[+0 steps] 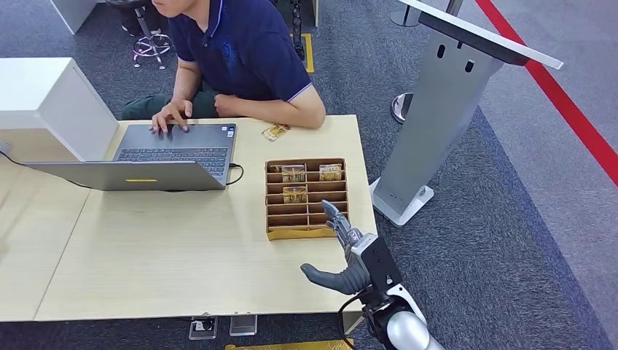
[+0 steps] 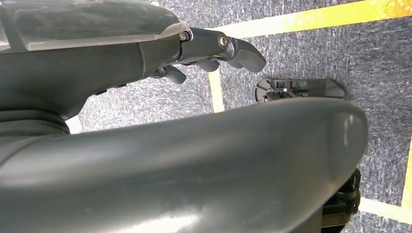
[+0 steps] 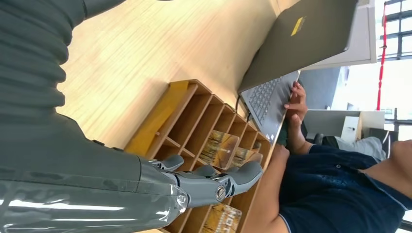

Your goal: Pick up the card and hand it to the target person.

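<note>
A wooden card rack stands on the desk, with gold cards upright in its far slots. One more card lies flat on the desk by the seated person's forearm. My right hand hovers at the rack's near right corner, fingers stretched out and thumb spread, holding nothing. In the right wrist view the fingers reach over the rack toward its cards. My left hand hangs over the carpet, holding nothing.
The person in a navy shirt types on a grey laptop at the far side of the light wood desk. A white box sits at the left. A grey kiosk stand rises just right of the desk.
</note>
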Controlling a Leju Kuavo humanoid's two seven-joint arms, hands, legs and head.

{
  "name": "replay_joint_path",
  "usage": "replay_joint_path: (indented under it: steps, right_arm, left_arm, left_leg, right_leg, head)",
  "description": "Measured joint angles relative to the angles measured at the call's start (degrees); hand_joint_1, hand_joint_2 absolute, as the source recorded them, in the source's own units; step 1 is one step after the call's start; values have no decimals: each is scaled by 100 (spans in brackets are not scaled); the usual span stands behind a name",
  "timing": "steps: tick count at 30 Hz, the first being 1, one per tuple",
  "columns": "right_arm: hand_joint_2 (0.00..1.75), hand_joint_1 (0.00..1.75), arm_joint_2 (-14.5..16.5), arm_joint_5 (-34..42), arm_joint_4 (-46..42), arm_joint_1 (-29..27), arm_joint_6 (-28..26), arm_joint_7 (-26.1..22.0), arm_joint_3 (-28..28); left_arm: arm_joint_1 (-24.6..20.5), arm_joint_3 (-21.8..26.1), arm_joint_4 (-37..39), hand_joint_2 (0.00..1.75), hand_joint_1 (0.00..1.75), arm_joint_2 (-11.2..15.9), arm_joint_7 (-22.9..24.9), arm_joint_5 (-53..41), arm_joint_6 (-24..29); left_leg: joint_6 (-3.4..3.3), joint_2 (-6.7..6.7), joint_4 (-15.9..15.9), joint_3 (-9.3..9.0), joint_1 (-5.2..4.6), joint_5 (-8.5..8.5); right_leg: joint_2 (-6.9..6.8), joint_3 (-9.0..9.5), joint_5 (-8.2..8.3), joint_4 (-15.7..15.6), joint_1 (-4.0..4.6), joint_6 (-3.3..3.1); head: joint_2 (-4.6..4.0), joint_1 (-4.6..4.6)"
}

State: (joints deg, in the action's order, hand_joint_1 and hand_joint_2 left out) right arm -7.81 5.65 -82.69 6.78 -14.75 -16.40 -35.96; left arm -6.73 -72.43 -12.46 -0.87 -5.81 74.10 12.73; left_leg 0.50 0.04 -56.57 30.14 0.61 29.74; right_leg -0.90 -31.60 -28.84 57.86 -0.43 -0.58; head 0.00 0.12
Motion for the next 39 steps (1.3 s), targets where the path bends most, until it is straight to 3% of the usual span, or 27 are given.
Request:
replay_joint_path:
  steps: [39]
  right_arm:
    - [175, 0, 108, -311, 433, -343, -172, -488, 460]
  left_arm:
    - [7, 91, 0, 0, 0, 62, 65, -271, 67]
  left_leg:
    - [0, 0, 0, 0, 0, 0]
  right_leg:
    - [0, 0, 0, 0, 0, 0]
  head:
    - [0, 4]
